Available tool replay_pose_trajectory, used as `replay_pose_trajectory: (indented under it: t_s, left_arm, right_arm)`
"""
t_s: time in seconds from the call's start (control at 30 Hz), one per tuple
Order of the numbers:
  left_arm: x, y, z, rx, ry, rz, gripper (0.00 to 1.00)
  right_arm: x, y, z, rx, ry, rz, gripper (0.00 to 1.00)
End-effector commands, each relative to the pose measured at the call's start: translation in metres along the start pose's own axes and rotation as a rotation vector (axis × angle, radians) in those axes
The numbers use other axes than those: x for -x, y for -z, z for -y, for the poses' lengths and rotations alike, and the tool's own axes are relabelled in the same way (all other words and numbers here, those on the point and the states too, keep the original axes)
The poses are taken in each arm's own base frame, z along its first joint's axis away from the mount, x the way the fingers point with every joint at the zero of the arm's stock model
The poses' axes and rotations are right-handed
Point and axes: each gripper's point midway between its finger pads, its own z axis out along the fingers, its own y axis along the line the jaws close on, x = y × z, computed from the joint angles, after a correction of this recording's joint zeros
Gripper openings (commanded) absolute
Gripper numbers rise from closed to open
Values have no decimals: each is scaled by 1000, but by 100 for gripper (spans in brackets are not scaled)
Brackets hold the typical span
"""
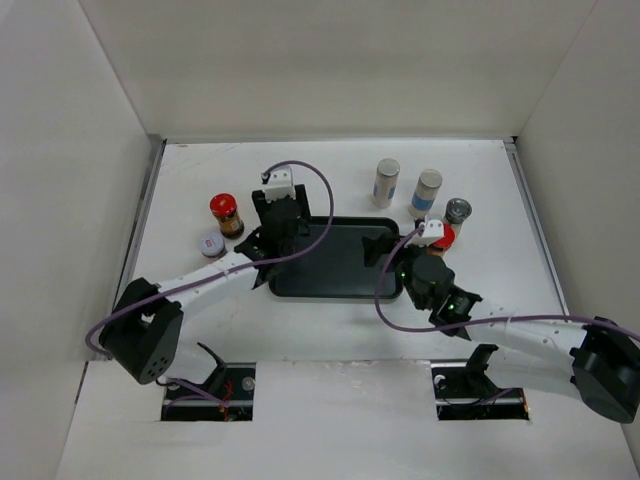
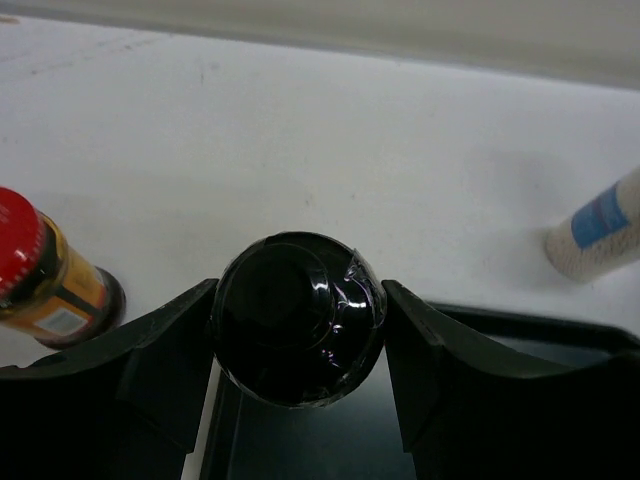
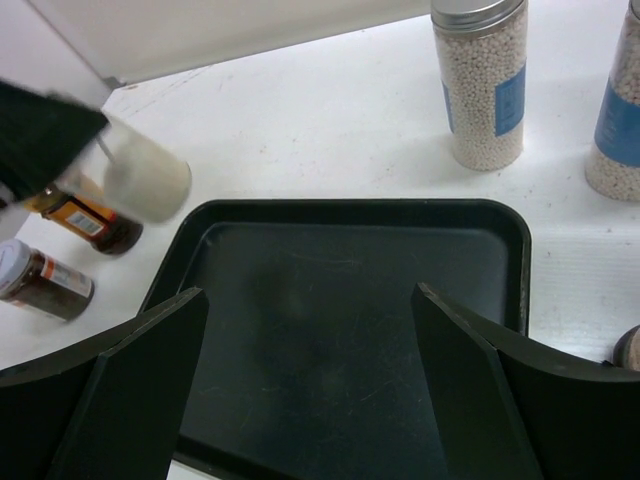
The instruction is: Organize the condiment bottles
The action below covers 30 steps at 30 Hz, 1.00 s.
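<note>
Limits of view:
- The black-capped bottle (image 2: 298,330) cannot be seen from overhead, because the left arm covers it. Use the left wrist camera, which shows only its glossy cap from above.
- You cannot tell whether that bottle stands on a surface or hangs clear of it.
- One red-lidded brown jar (image 1: 445,238) is half hidden behind the right wrist.
- In the right wrist camera, a dark rounded shape cut off at the lower right edge cannot be identified.

End effectors:
- The left gripper (image 2: 300,290) is clenched on the black-capped bottle, with one finger pressed against each side of the cap. It sits at the far left corner of the black rectangular plastic tray (image 3: 350,206).
- The right gripper (image 3: 310,295) is released. Its jaws are spread wide over the right part of the tray, with nothing between them.

Positions of the other bottles:
- The other red-lidded brown jar (image 1: 226,214) and the white-lidded jar (image 1: 211,244) stand on the white table (image 1: 200,170), left of the tray.
- The two white cylinders with blue labels (image 1: 386,182) (image 1: 425,193) stand beyond the tray's far right corner.
- The silver-lidded jar (image 1: 457,211) stands just right of them.
</note>
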Motion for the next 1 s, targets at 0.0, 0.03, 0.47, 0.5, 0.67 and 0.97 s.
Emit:
replay_pose_trajectory:
  t_s: [0.0,0.03,0.47,0.5,0.67,0.97]
  left_arm:
    - [2,3,8,-19,67,33,39]
    - [-4,2,9,-19,70,24,39]
    - [-52,-21,21,-57,31,-38,46]
    - [-56,-22,20,-53,23,-46,47]
    - [-64,-21,18,-45,-3,-61,62]
    - [-38,-9,20,-64,30,-15,92]
  right_arm:
    - [9,-2,-1,3,-32,35,89]
    - [10,-2,-1,3,-32,38,89]
    - [10,-3,7,-22,-32,40,89]
    - [11,-3,8,-22,-32,43,89]
    - [13,-4,15,-39,-40,49,92]
    - [13,-6,19,-61,-28,36,89]
